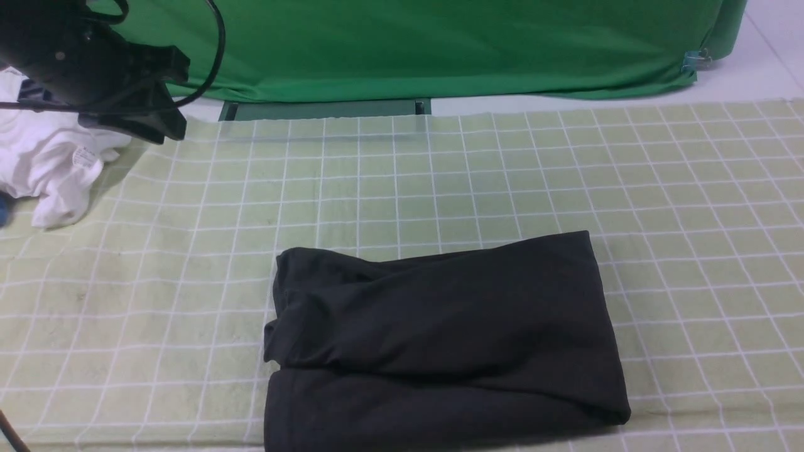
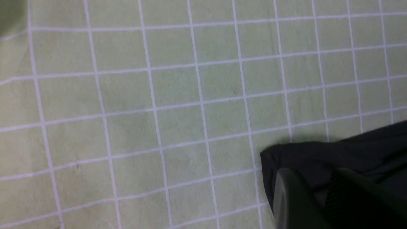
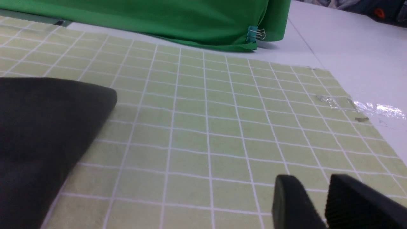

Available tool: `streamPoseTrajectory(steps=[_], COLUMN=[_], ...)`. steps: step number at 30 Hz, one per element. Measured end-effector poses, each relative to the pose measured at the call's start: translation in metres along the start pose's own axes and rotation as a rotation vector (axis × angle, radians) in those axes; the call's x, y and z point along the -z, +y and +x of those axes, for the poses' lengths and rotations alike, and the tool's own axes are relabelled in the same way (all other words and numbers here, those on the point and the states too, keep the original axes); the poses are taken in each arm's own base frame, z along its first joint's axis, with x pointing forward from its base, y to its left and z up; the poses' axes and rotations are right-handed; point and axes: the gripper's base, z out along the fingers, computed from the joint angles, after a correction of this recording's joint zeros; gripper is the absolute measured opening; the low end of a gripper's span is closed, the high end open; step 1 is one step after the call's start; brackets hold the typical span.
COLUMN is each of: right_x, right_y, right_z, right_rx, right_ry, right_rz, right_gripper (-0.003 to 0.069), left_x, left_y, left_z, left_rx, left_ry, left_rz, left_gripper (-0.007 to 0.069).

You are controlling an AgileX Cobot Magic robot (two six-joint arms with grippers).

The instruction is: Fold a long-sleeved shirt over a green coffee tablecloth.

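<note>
The left gripper [image 2: 321,194] shows in its wrist view as two dark fingers with a narrow gap between them, hanging high above the table, well to the left of the long-sleeved shirt [image 2: 334,159]; nothing sits between the fingers, so it holds nothing, though whether it is fully released I cannot tell. In the front view the left arm sits high at the far left, above the white garment [image 1: 50,169] crumpled at the cloth's edge.

The right gripper [image 3: 324,203] also has its two fingers slightly parted and empty, over bare squares of the green coffee tablecloth [image 3: 222,127], apart from the shirt's rounded folded edge.

The shirt [image 1: 440,333] lies in the near middle of the gridded tablecloth [image 1: 691,188], already folded into a thick, roughly rectangular bundle with a loose lip on its left side. Behind it hangs a dark green fabric [image 1: 440,44] held by a binder clip [image 3: 256,33].

The knit looks soft, limp and light; it will sag and its layers may slide apart if pinched at one point. A safer hold would be at the two corners of one short edge, pinching all layers together, with the left lip tucked first.
</note>
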Motion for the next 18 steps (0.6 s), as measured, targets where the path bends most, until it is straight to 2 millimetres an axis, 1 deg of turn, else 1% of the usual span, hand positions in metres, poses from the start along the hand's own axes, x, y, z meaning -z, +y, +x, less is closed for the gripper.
streamPoseTrajectory(steps=[4,9,12,13,14,16,18], right_x=[0.000,0.000,0.000,0.000,0.000,0.000,0.000], right_y=[0.001,0.002,0.002,0.002,0.002,0.002,0.002], right_z=[0.000,0.000,0.000,0.000,0.000,0.000,0.000], right_rx=[0.005,0.005,0.005,0.005,0.005,0.005,0.005], right_ry=[-0.004,-0.005,-0.005,-0.005,-0.005,-0.005,-0.005], right_rz=[-0.024,-0.029,-0.029,-0.029,-0.029,-0.029,-0.029], right_gripper=[0.0190,0.0197,0.0202,0.0203,0.0206,0.0209,0.0216], left_x=[0.011,0.037,0.062,0.062,0.073,0.087,0.107], left_y=[-0.004,-0.014,-0.023,-0.023,-0.027,-0.031,-0.035], left_z=[0.004,0.009,0.015,0.015,0.018,0.023,0.031], left_rx=[-0.011,-0.032,-0.054,-0.054,-0.064,-0.079,-0.107], left_ry=[0.019,-0.037,-0.098,-0.098,-0.126,-0.158,-0.203], left_rz=[0.007,0.003,-0.002,-0.002,-0.006,-0.019,-0.056], left_gripper=[0.0171,0.0172,0.0172,0.0172,0.0172,0.0172,0.0172])
